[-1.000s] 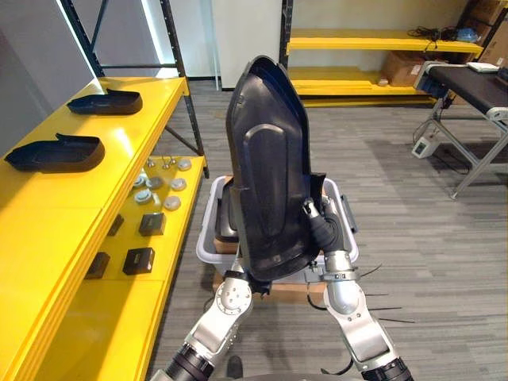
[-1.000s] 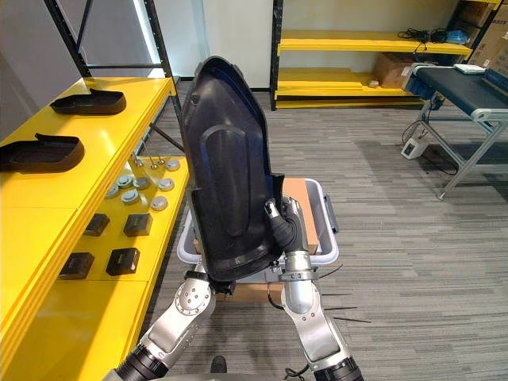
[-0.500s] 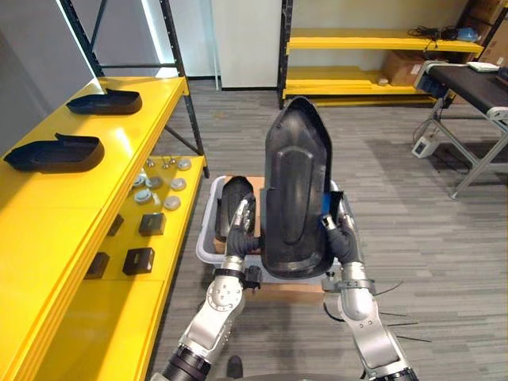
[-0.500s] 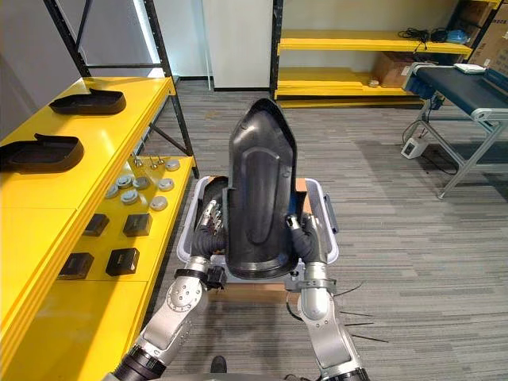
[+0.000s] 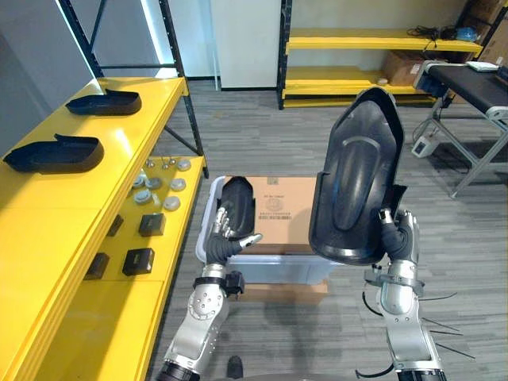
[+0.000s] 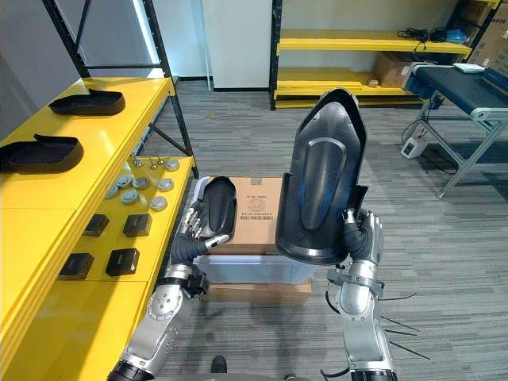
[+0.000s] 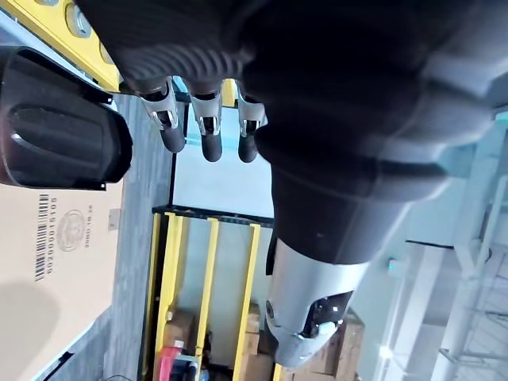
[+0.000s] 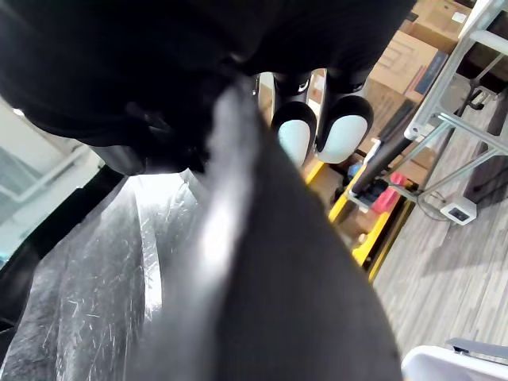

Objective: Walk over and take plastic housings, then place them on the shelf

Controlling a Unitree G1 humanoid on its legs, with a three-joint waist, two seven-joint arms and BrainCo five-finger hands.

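One black housing (image 5: pixel 357 182) is now held upright by the right hand (image 5: pixel 397 234) alone, fingers curled round its lower edge. It has swung from above the bin (image 5: pixel 270 266) to the bin's right side, uncovering the cardboard sheet (image 5: pixel 278 210) lying in the bin. The left hand (image 5: pixel 226 234) has let go and hovers with fingers loose and open over the bin's left end, just beside a smaller housing (image 5: pixel 238 202) resting there. Two more housings (image 5: pixel 55 152) lie on the yellow shelf (image 5: pixel 48 214), left of the bin. The lift looks done, so setting it back down on the bin likely comes next, though a one-handed hold on so tall a piece could tip.
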